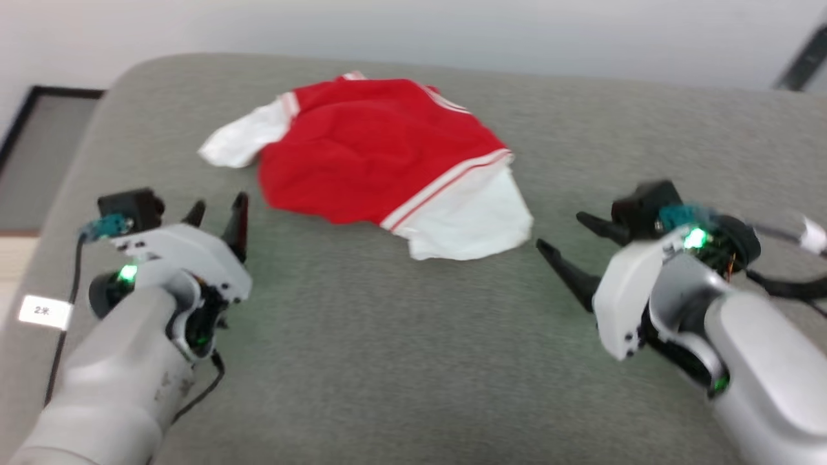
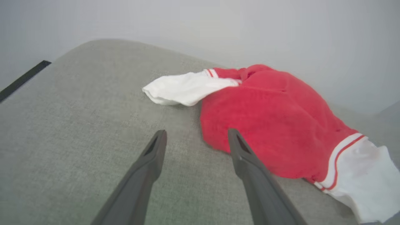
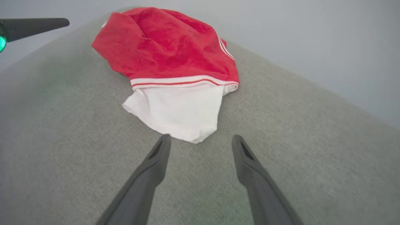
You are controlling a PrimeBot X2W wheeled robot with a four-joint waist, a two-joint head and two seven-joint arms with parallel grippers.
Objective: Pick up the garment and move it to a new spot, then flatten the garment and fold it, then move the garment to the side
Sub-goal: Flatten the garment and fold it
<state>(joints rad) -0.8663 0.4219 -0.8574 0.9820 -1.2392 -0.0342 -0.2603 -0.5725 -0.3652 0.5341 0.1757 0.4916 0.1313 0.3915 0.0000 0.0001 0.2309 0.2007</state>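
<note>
**Arm pose.** The left forearm enters from the near-left corner of the grey fabric-covered surface (image 1: 387, 336). The left gripper (image 1: 218, 206) points toward the far edge, fingers spread and nothing between them. In the left wrist view, its right-hand finger (image 2: 247, 156) overlaps the near red edge of the garment (image 1: 375, 148); contact cannot be confirmed.

The right forearm enters from the near-right corner, angled inward. The right gripper (image 1: 561, 230) points toward the surface centre, released, fingers wide apart, gripping nothing. Its fingertips sit just beside the loose end of the white sleeve (image 1: 471, 219); the right wrist view shows that end lying just ahead of the gap between the fingers.

**Garment position.** The garment lies rumpled on the far half of the surface, roughly central, red body bunched upward. A second white sleeve (image 1: 242, 139) extends toward the far-left rounded corner. The red-and-white stripe trim (image 1: 446, 184) separates the red body from the nearer sleeve.

**Edges and clearance.** The near half of the surface is bare fabric between the two arms. A bare strip runs between the garment and the far edge, with a pale wall (image 1: 452, 26) beyond. A wide bare area extends from the garment toward the right edge; the left margin is narrower.
</note>
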